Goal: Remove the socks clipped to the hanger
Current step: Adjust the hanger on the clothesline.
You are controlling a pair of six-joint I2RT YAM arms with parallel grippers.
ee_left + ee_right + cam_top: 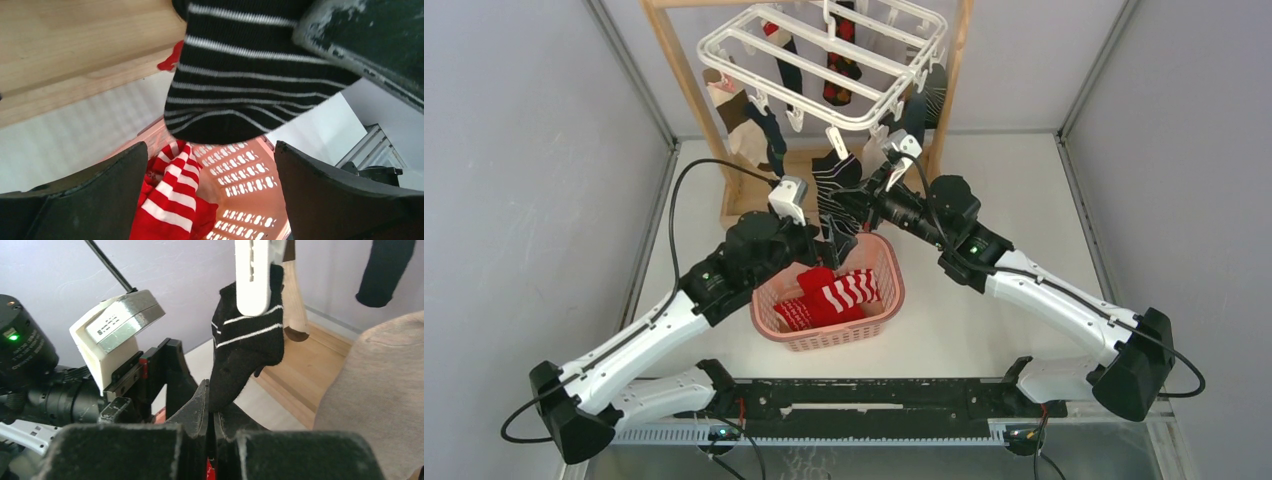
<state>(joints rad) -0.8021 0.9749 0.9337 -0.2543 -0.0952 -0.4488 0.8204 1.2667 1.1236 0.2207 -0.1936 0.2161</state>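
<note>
Robot lab cell, grey partition walls (pixel 524 150)

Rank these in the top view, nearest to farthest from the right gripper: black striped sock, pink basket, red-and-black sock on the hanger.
1. Black striped sock, held by the right gripper.
2. Pink basket, just below.
3. Red-and-black sock, high on the hanger, behind.

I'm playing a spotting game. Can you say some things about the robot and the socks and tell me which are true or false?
The right gripper pinches the black striped sock. True.
That sock has come off its white clip. False: the clip grips its top.
The left gripper is shut. False: its jaws stand wide open.
Red socks lie in the pink basket. True.
The hanger is bare. False: several socks hang from it.
</note>
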